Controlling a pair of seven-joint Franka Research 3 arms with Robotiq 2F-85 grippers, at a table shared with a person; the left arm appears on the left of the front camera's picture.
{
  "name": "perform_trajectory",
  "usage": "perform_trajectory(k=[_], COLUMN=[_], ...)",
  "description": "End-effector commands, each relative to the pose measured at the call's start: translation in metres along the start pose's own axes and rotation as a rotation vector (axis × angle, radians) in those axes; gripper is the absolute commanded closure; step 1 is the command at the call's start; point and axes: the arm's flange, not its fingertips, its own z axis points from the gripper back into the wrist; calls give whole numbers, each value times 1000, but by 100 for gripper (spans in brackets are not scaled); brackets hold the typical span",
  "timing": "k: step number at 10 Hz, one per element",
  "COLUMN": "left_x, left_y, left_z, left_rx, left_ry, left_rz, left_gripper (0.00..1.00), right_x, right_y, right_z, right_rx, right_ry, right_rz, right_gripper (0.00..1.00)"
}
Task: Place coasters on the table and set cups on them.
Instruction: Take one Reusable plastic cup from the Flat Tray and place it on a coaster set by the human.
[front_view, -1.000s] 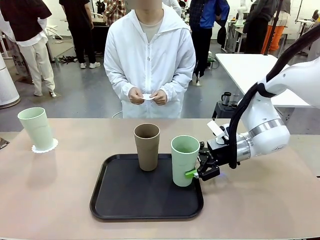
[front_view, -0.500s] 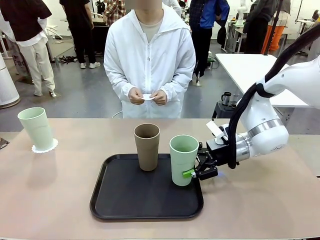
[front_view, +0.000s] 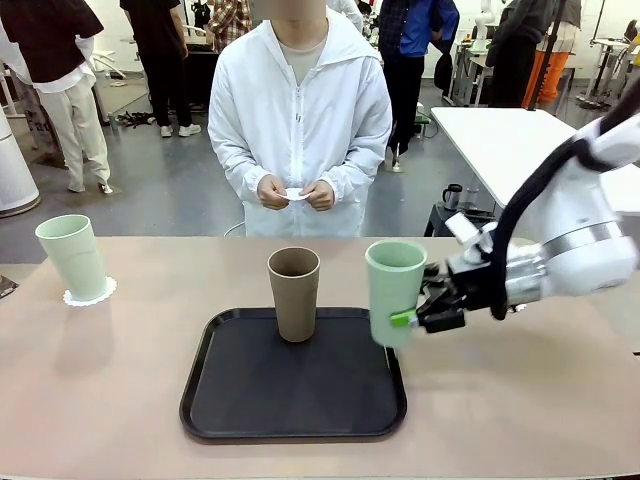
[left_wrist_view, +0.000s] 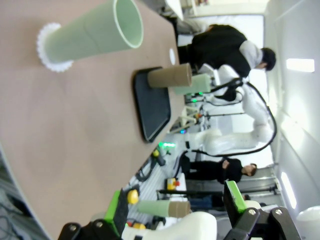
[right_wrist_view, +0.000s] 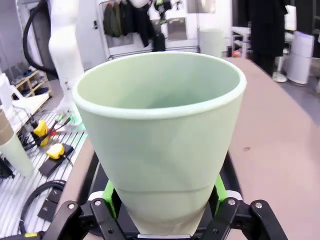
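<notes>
My right gripper (front_view: 408, 320) is shut on a mint green cup (front_view: 394, 292) and holds it lifted over the right edge of the black tray (front_view: 250, 400); the same cup (right_wrist_view: 160, 135) sits between the green pads in the right wrist view. A brown cup (front_view: 294, 293) stands upright at the back of the tray. Another mint cup (front_view: 72, 256) stands on a white scalloped coaster (front_view: 100, 293) at the table's far left; cup (left_wrist_view: 95, 32) and coaster (left_wrist_view: 46, 52) also show in the left wrist view. My left gripper (left_wrist_view: 175, 210) is open, holding nothing. The person holds a white coaster (front_view: 293, 194) in both hands.
The beige table (front_view: 520, 400) has free room right of the tray and between the tray and the left cup. A white table (front_view: 500, 135) with a small dark mug (front_view: 452, 195) stands behind at the right. People stand farther back.
The right gripper has lifted the mint cup off the tray and carried it up and to the right. The brown cup and the left cup have not moved.
</notes>
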Motion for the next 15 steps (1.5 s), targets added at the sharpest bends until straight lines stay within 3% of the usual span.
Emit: perform_trajectory(k=[1,4,8,9,11,15], left_x=[-1,-1,-1,-1,-1,-1], left_y=[-2,-2,-2,-2,-2,-2], left_z=[1,1,1,1,1,1], left_rx=[3,3,3,3,3,3], left_ry=[0,0,0,0,0,0], left_rz=[3,3,3,3,3,3], left_gripper=[0,0,0,0,0,0], right_x=[42,58,58,61,49,23], right_y=[27,20,21,21,-20,-58], right_z=[36,59,54,57,99,177], right_rx=[-64,-136,-116,-125,-191,-207], right_ry=[-7,-26,-19,-16,-44,-110], right_rz=[-12,-36,9,-2,-17,-65], right_gripper=[100,100,100,18,18,18])
